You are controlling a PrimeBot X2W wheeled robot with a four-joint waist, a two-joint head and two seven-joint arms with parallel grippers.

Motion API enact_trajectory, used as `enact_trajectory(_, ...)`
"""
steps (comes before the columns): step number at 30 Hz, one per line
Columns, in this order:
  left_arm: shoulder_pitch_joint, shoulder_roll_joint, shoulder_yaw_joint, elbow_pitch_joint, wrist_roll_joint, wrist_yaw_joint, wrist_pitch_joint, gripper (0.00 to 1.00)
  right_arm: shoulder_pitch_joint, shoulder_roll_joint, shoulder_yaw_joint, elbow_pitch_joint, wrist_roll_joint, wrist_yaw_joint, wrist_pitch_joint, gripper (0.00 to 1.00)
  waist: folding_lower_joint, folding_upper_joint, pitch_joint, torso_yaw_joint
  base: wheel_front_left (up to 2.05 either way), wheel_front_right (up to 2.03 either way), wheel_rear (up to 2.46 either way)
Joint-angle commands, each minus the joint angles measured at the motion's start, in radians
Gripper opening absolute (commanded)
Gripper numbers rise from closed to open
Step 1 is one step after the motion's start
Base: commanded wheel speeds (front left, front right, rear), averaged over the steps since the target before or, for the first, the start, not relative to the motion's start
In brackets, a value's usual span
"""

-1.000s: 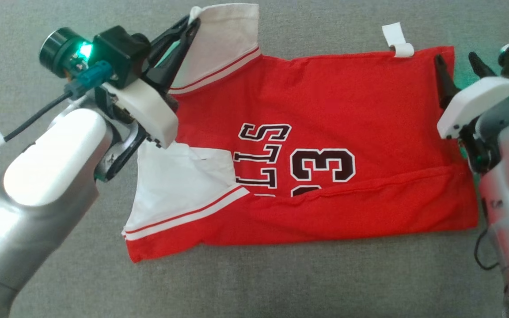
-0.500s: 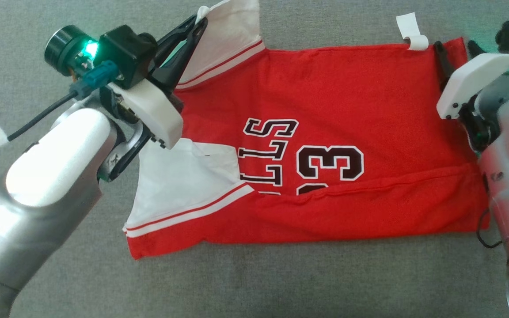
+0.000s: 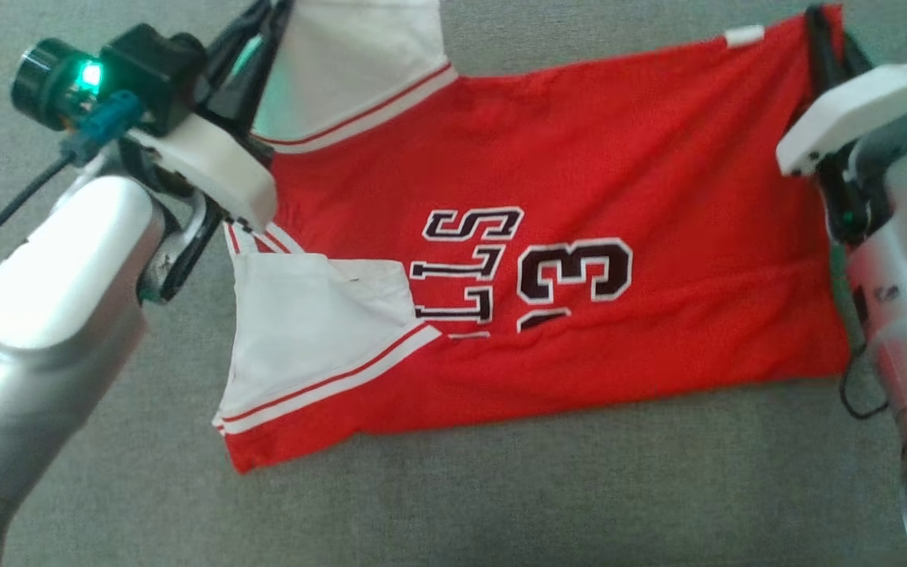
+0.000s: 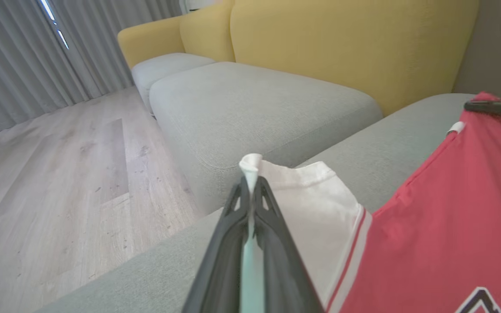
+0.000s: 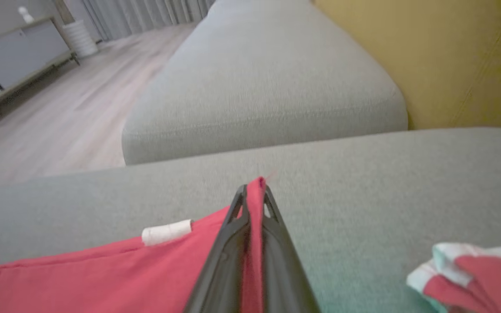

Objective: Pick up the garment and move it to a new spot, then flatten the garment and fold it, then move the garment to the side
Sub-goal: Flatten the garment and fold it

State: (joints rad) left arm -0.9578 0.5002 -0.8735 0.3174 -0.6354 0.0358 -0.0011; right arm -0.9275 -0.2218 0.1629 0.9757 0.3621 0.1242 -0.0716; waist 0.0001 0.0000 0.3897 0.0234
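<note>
Red jersey (image 3: 548,260) lies spread on the grey cushion (image 3: 501,504), sleeves to the left and hem to the right, its near strip already turned up over the lower part of the printed number. Left claw (image 4: 250,189) is clamped on the far corner of the white sleeve (image 4: 311,204). Right claw (image 5: 255,191) is pinched on the far right hem corner, just right of a small white label (image 5: 166,231). With both far corners held, the step looks like drawing the far edge toward the near one for a fold, though it could equally be a tug to flatten. To do it well, raise both corners together, only enough to clear the cloth beneath. Keep the edge between the claws taut so it neither sags nor twists, and carry both arms nearward at one pace. Sleeve cloth looks loose and may tuck under itself, so watch the left side. Lay the edge down square to the near edge before letting go.
</note>
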Motion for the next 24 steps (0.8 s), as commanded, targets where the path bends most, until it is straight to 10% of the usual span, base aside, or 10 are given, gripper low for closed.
enact_trajectory(1, -0.059, 0.044, 0.055, -0.01, 0.0, 0.008, -0.017, 0.0, -0.044, 0.005, 0.018, -0.043, 0.015, 0.007, -0.023, 0.0, -0.0001, 0.0, -0.001, -0.005, 0.0, 0.0, 0.0)
enact_trajectory(24, -0.054, -0.002, 0.025, 0.202, -0.005, -0.075, -0.146, 0.0, 0.03, -0.048, 0.158, -0.071, 0.25, 0.007, -0.065, 0.0, -0.0001, 0.0, -0.088, 0.001, 0.0, 0.0, 0.0)
